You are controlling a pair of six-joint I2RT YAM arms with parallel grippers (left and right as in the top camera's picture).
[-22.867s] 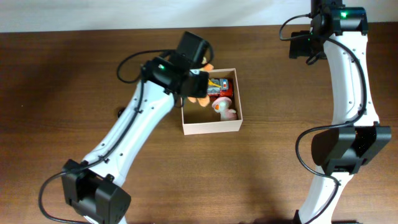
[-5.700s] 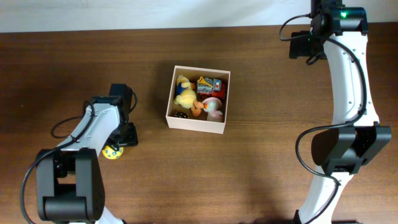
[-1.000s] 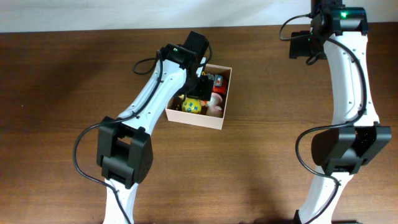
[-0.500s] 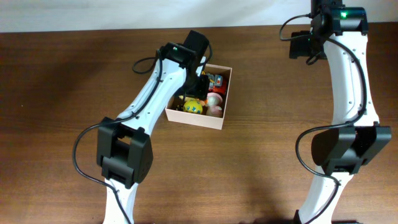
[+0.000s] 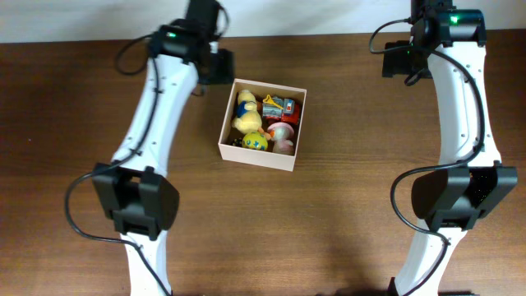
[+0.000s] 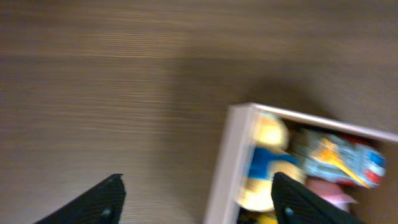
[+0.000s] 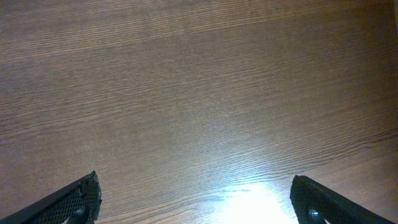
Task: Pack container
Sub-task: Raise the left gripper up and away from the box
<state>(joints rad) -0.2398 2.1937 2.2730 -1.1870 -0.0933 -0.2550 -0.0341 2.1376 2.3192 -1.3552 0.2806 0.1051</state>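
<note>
The container (image 5: pixel 256 158), a square shallow cardboard box with cream walls, sits mid-table and holds a yellow plush (image 5: pixel 246 110), a red and blue toy car (image 5: pixel 282 107), a pink toy (image 5: pixel 282 136) and a yellow ball (image 5: pixel 256 141). My left gripper (image 5: pixel 217 67) hovers just outside the box's back left corner, open and empty. In the blurred left wrist view the left gripper (image 6: pixel 196 202) straddles the container's wall (image 6: pixel 233 155), with the plush (image 6: pixel 264 165) and the car (image 6: pixel 339 158) inside. My right gripper (image 7: pixel 199 208) is open over bare wood, far from the box.
The right arm (image 5: pixel 460 107) stands along the table's right side, its wrist near the back edge. The left arm (image 5: pixel 152 123) stretches from the front left up to the back. Dark wooden tabletop (image 5: pixel 82 123) surrounds the box; a pale wall runs along the back.
My left gripper has moved away from above the container and swung back and to the left, empty. The toys stay in the box. The right arm has not moved.
</note>
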